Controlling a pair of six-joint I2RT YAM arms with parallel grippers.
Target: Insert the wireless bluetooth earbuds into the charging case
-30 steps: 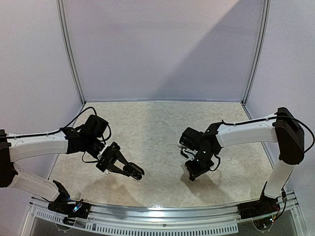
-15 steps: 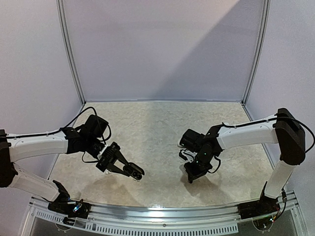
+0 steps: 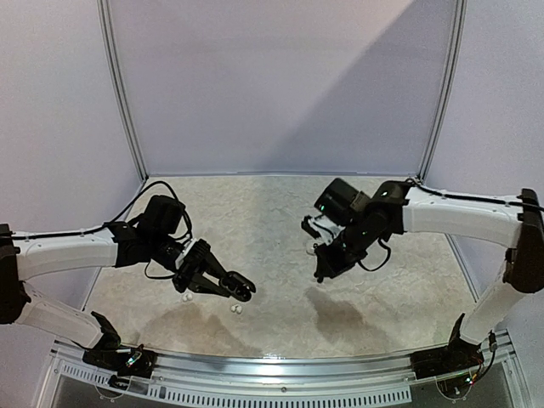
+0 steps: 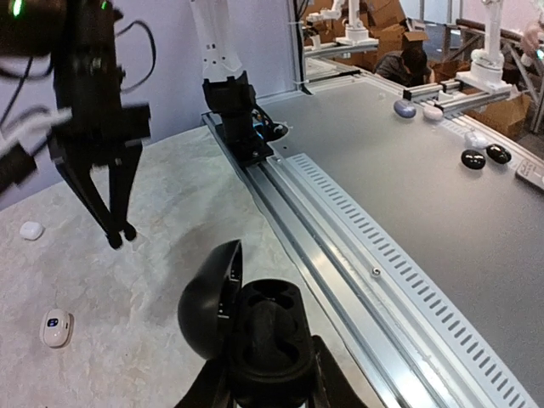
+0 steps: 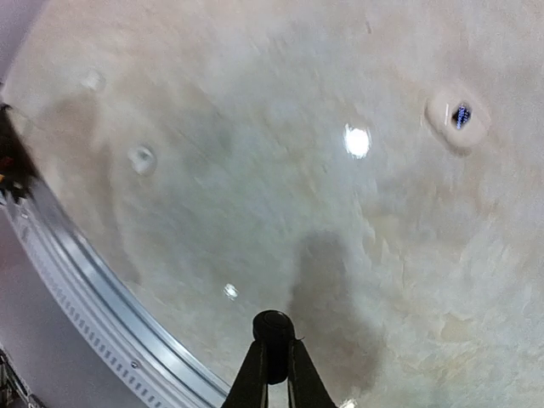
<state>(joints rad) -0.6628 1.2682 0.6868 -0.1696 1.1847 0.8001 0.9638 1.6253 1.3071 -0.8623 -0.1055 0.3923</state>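
My left gripper [image 4: 269, 378] [image 3: 238, 290] is shut on a black charging case [image 4: 263, 336], which it holds above the table's front left. The case's lid [image 4: 206, 297] stands open to the left and its two wells look empty. Off the table, right of centre, my right gripper [image 5: 274, 344] [image 3: 324, 270] is shut on a black earbud [image 5: 274, 326]. The left wrist view shows those fingers [image 4: 112, 231] pointing down. Two white earbuds [image 3: 185, 297] [image 3: 237, 309] lie on the table below the left gripper. They appear blurred in the right wrist view [image 5: 142, 159] [image 5: 92, 81].
A white case with a blue light [image 5: 459, 115] [image 4: 56, 328] lies on the marbled table [image 3: 272, 212]. Another small white piece [image 4: 31, 230] lies further back. The metal rail [image 3: 272, 374] runs along the front edge, and the walls [image 3: 272, 85] close in the back and sides.
The right gripper closed on the black earbud and lifted it up and back from the table. The left gripper shifted slightly right, and two white earbuds now show beneath it.
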